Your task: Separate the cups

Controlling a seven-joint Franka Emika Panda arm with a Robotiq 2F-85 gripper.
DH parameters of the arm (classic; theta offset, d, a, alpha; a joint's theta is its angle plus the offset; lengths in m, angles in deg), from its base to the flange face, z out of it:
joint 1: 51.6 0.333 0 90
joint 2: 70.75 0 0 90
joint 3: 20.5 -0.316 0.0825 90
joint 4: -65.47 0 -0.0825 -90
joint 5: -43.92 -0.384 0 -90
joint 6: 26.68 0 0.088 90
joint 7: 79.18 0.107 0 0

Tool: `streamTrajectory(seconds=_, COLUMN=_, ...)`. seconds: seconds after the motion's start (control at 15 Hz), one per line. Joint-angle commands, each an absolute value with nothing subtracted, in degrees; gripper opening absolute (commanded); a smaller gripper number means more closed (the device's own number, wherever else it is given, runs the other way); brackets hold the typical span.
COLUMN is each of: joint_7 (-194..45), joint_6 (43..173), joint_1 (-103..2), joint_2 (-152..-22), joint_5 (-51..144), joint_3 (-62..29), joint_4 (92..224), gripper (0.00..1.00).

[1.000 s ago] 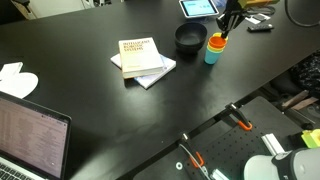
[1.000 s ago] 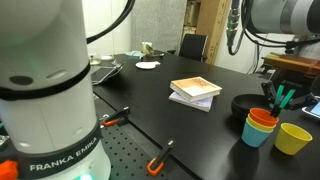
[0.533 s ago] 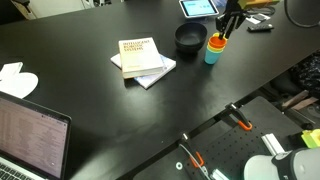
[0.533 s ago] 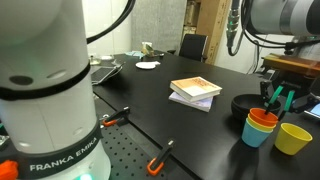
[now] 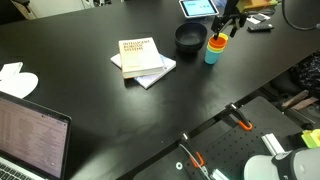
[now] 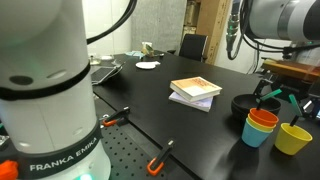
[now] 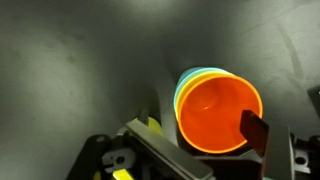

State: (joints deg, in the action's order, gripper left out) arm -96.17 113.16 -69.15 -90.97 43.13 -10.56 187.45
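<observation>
Gripper (image 6: pixel 278 100), jaws wide, hovers over the orange cup (image 7: pixel 215 112) nested in the teal cup (image 6: pixel 256 136); yellow cup (image 6: pixel 293 139) stands free at four o'clock. Likely next: pinch orange's rim, lift.

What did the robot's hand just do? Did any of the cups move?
The gripper seems to have spread its fingers wider, just above the orange cup. It grabbed nothing. The orange cup sits inside the blue cup as before. The yellow cup, black bowl and books did not move.
</observation>
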Motion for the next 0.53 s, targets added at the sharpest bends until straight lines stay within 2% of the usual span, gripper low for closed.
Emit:
streamTrajectory(seconds=0.0, joint_7=-95.4, joint_6=115.3, joint_1=-69.0, joint_2=-92.0, joint_5=43.8, joint_3=-10.3, joint_4=186.8, gripper=0.74)
streamTrajectory(seconds=0.07, joint_7=-95.5, joint_6=115.7, joint_1=-69.0, joint_2=-92.1, joint_5=43.8, joint_3=-10.3, joint_4=186.8, gripper=0.74)
streamTrajectory(seconds=0.13, joint_7=-95.4, joint_6=116.0, joint_1=-69.0, joint_2=-92.2, joint_5=43.8, joint_3=-10.3, joint_4=186.8, gripper=0.68)
streamTrajectory(seconds=0.47, joint_7=-95.3, joint_6=116.5, joint_1=-69.0, joint_2=-92.7, joint_5=44.0, joint_3=-10.2, joint_4=186.8, gripper=0.27)
